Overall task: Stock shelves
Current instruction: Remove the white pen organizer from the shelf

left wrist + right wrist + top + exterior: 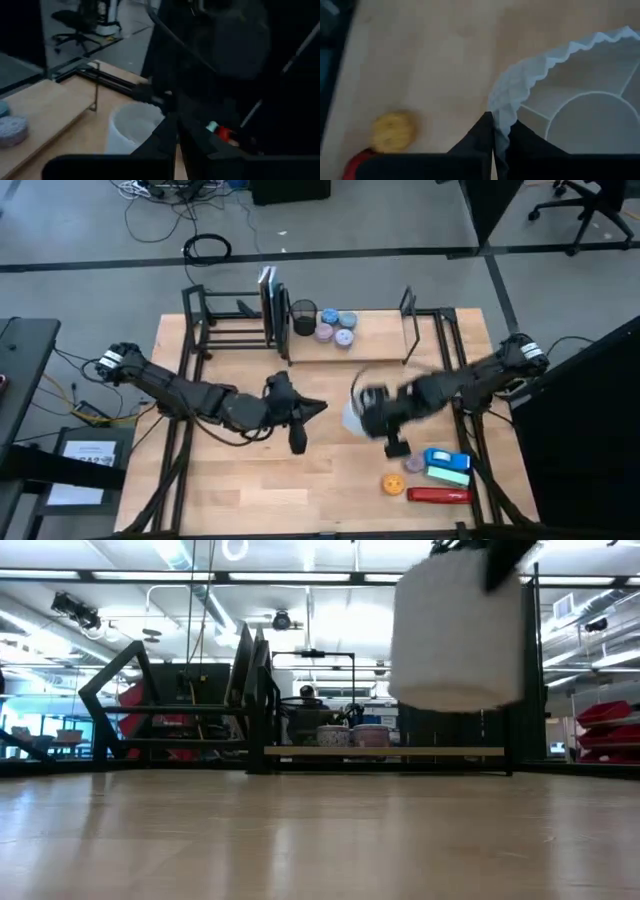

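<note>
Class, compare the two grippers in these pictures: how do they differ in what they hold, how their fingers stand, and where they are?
The right gripper is shut on the rim of a white pleated cup; the left gripper holds nothing, its fingers closed together. In the low view the cup hangs clear above the table. From above, the right gripper sits right of centre, the left one left of centre. Both are dark and two-fingered, in front of the shelves.
</note>
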Tool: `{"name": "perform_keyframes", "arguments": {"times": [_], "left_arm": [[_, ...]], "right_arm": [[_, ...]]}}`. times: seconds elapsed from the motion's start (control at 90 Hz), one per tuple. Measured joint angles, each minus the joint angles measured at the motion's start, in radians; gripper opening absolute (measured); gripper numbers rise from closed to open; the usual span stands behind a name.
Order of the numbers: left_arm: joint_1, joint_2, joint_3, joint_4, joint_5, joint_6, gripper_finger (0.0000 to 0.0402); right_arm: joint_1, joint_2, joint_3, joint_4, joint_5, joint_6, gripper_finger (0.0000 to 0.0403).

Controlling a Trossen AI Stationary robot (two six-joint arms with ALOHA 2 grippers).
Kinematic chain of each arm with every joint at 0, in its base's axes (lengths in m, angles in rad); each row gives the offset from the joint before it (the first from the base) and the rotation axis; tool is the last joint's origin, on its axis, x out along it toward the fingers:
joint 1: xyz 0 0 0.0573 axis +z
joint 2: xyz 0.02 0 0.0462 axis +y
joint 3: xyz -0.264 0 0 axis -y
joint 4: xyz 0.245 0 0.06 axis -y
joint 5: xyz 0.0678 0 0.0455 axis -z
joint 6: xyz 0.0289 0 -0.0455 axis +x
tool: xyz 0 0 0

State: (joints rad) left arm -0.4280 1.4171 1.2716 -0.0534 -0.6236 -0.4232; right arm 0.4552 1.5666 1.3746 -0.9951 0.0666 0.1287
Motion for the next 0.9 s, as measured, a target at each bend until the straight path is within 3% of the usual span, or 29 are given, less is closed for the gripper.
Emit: {"name": "perform_keyframes", "arguments": {"times": [0.144,0.322,0.567,0.9], "left_arm": [[-0.017,0.011,0.0,0.003,-0.008,0.0,0.0],[-0.018,0.03,0.0,0.001,-0.01,0.0,0.0],[-0.017,0.038,0.0,0.004,-0.021,0.0,0.0],[-0.017,0.038,0.0,0.006,-0.036,0.0,0.0]], "right_arm": [[0.111,0.082,0.0,-0.019,-0.026,0.061,0.0],[0.117,0.05,-0.039,-0.128,0.043,0.152,0.0],[0.089,-0.132,-0.256,-0.189,0.02,0.362,0.0],[0.14,-0.465,-0.518,-0.196,-0.019,0.71,0.0]]}}
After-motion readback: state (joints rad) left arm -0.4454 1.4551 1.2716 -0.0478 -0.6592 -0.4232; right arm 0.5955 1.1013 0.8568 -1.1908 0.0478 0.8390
